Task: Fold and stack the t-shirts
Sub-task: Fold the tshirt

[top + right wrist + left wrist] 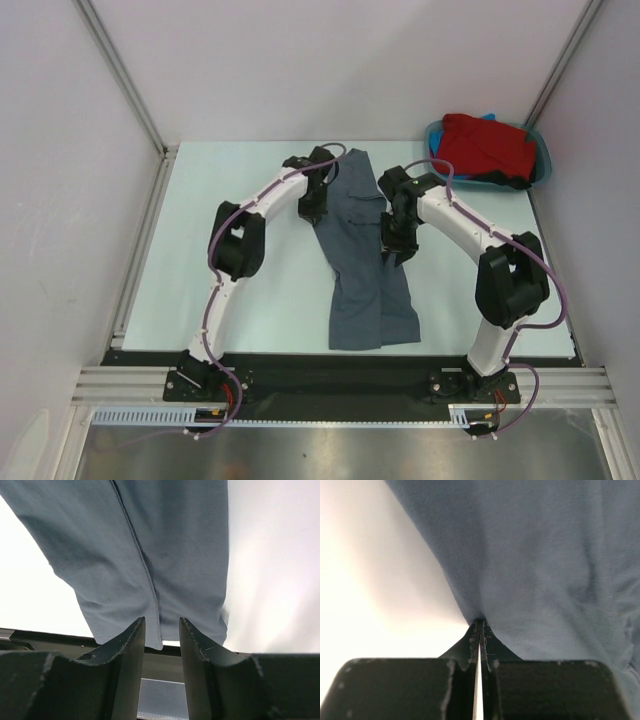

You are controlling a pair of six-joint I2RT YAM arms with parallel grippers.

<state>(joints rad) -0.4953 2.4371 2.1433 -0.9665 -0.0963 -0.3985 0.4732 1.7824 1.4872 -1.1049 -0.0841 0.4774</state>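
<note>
A dark slate-grey t-shirt (365, 290) lies bunched in a long strip down the middle of the table. My left gripper (312, 208) is at the strip's far left edge. In the left wrist view the left gripper (480, 625) is shut, pinching the edge of the grey cloth (545, 555). My right gripper (397, 252) hangs over the strip's right side. In the right wrist view the right gripper (161, 630) is open and empty just above the grey cloth (165, 540), near a seam. A bright red t-shirt (487, 148) lies heaped at the back right.
The red t-shirt sits in a teal plastic tub (545, 158) at the back right corner, with bits of blue cloth (487, 117) and black cloth (516, 183). The pale table (260, 300) ends at a black front rail (340, 365). White walls and metal posts enclose it.
</note>
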